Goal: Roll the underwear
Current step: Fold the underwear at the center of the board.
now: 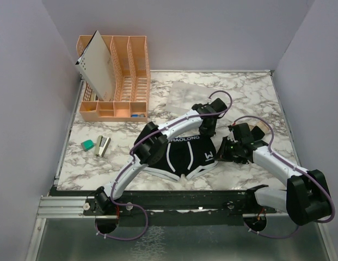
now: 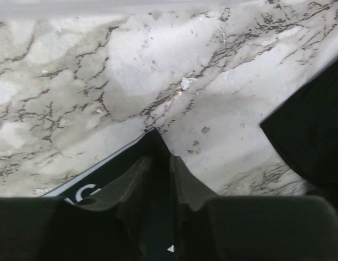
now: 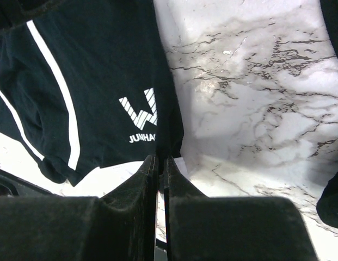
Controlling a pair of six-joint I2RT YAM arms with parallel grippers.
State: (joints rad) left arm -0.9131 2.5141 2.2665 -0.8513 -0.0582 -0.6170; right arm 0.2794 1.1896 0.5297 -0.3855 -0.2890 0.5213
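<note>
Black underwear (image 1: 185, 157) lies flat at the near middle of the marble table (image 1: 256, 98). The left claw (image 2: 160, 159) is closing on its far waistband corner — the right claw (image 3: 160, 159) seems clenched on its right hem — hard to confirm.

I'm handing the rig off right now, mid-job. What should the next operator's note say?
Left gripper: closing on the waistband corner of the underwear.
Right gripper: shut, seemingly pinching its right edge by the logo.
The underwear lies flat, unrolled, on the table.
Under way: grips only. Left: the whole roll.
A dark, tan-banded thing beyond the right gripper may be a second garment; unclear.
</note>
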